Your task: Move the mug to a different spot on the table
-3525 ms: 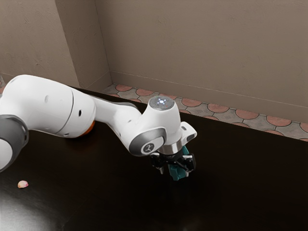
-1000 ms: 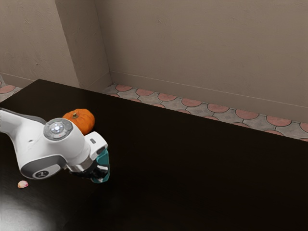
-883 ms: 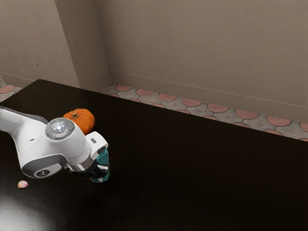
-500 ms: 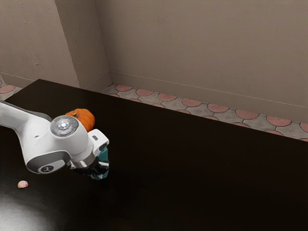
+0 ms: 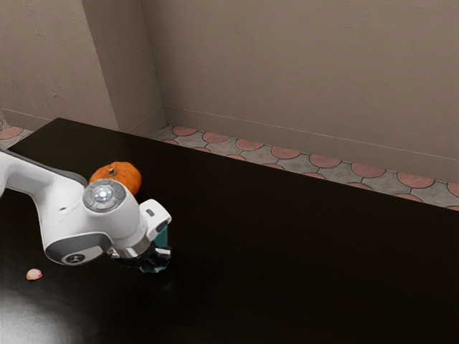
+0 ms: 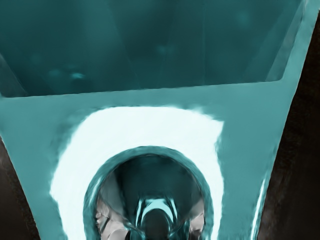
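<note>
**mug held low over table; risks at set-down**

gripper (image 5: 149, 259) is seen closed on the teal mug (image 5: 161, 246); the dark fingers sit on two sides of it w/ only a narrow gap, nothing else held; in the wrist view the mug (image 6: 150, 130) is right under the hand, its glossy teal wall and a round opening seen close up.

mug is placed low over the dark table (image 5: 301, 244), twd the exterior view's left; whether its base touches the top can't be told; a faint teal reflection is seen just below it.

in the exterior view an orange pumpkin (image 5: 115, 174) is found at approx 11 o'clock from the mug, near but apart, partly hidden by the white arm (image 5: 93, 222); a small pink scrap (image 5: 34, 274) lies at approx 9 o'clock, well apart.

what could go wrong, as judged from here:
- if the mug is let go above the table, it could be dropped, tipped or bounced; the base should be seated first;
- mug looks tilted in the grip; released like that, it could be rocked over or rolled;
- grip seems taken on a slick wall; slip or twist could be caused by a fast move;
- if pushed down too far, the mug could be scraped or jammed on the table;
- any shift twd 11 o'clock and the pumpkin could be knocked by arm or mug.
</note>
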{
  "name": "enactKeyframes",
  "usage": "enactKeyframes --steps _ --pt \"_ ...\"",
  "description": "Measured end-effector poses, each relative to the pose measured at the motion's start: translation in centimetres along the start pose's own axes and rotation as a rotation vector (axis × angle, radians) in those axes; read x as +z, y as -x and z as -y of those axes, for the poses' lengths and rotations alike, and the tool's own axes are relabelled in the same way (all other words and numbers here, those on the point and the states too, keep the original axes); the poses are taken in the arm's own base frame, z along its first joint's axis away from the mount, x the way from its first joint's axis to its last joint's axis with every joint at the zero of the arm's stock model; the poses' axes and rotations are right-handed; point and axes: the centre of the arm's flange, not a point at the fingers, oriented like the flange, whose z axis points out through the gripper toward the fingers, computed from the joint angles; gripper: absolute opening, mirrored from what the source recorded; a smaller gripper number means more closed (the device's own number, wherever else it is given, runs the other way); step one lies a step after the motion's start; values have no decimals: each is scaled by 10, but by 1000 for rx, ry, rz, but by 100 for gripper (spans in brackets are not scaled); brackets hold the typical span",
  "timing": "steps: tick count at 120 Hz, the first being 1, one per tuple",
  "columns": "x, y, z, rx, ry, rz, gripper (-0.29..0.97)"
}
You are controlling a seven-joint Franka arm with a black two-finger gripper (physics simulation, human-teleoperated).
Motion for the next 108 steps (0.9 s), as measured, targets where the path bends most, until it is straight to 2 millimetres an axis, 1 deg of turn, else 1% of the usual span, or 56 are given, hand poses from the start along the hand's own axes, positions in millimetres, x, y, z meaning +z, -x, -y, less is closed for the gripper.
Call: enactKeyframes --steps 9,16,31,38,54,82,96,108 --pt "0 0 0 -3 1 -3 24" --pt "-1 4 -1 -4 2 -3 34" --pt "-6 32 -12 20 8 4 49" --pt "-10 40 -10 8 9 1 54" --pt "-16 38 -1 -61 9 -13 60" --pt "-25 33 2 -129 16 -35 65" --pt "-38 32 2 -149 23 -66 67" --pt "-52 26 5 -177 31 -102 67"
